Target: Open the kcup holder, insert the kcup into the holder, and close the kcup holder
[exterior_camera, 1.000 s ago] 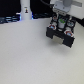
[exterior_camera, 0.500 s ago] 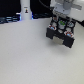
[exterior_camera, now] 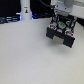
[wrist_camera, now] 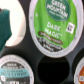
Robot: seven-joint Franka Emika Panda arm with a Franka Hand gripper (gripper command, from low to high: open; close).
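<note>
Small white kcup (wrist_camera: 52, 22) with round green-and-white foil lid reading Green Mountain Dark Magic sits in a round slot of the black boxy kcup holder (exterior_camera: 62, 34), lid facing the wrist camera. Black slotted tray (wrist_camera: 31, 50) of that holder surrounds it; an empty dark round slot (wrist_camera: 52, 68) lies just beside the kcup. Another pod with teal-and-white lid (wrist_camera: 14, 70) sits in a neighbouring slot, an orange-lidded pod (wrist_camera: 80, 70) is at the frame edge, and a pod with white lid (wrist_camera: 6, 22) sits beside the kcup. In the exterior view the holder stands on the pale grey table (exterior_camera: 25, 60), white robot gripper (exterior_camera: 61, 21) directly above it; finger spacing cannot be told. Tall white bottle-like post (exterior_camera: 25, 10) stands well apart from the holder, toward the exterior view's left.
</note>
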